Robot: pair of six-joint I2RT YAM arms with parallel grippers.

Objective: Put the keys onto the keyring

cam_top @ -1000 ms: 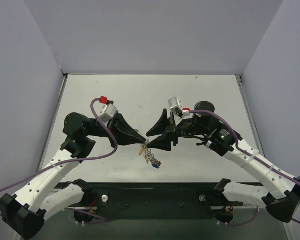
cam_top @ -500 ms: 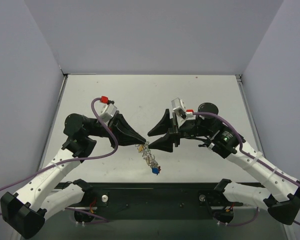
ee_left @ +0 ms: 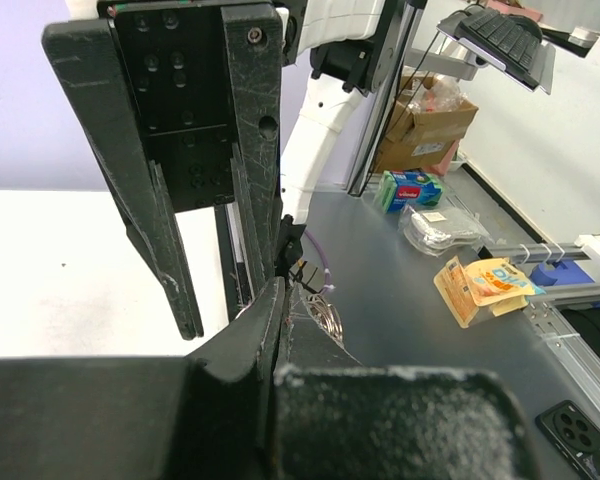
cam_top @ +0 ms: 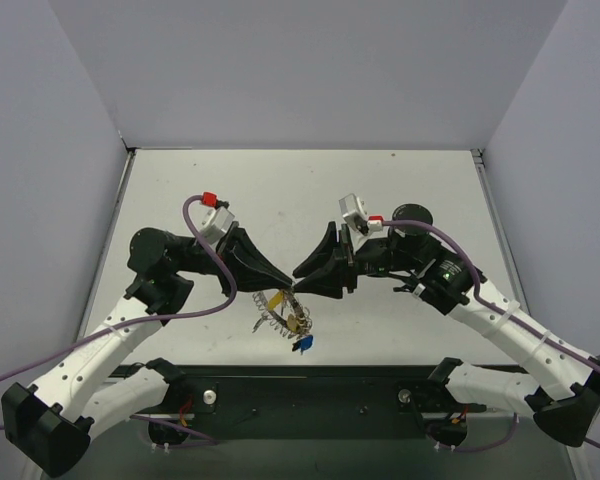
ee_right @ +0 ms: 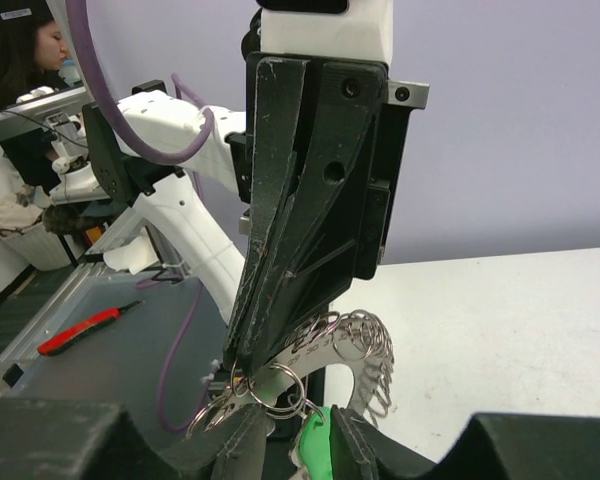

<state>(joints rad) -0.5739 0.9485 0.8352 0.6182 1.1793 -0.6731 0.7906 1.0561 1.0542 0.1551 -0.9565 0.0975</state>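
White tabletop (cam_top: 410,190) under both arms, which meet nose to nose over its near middle. My left gripper (cam_top: 286,286), black and wedge-shaped, is clenched on the large silvery scalloped metal keyring (ee_right: 366,346). It pinches the rim, so the ring hangs tilted just below the tips, off the table.

My right gripper (cam_top: 300,281) sits tip to tip with the left, jaws partway in. In the right wrist view a small green plastic-headed key (ee_right: 315,452) sits in the gap between its fingers. Pinched or only bracketed, I can't tell.

Thin small split rings (ee_right: 270,388) tangle at the left tip. A small yellow-headed key (cam_top: 277,297) and a small blue-headed key (cam_top: 302,344) dangle from the bunch. Can't tell if they are threaded on the big ring.

Step, my read: threading, with the green key being taken to feed on. Next I need a firm hold on the green head, left arm steady, then steer the key's hole to the coil end. Tiny parts, so slip risk.
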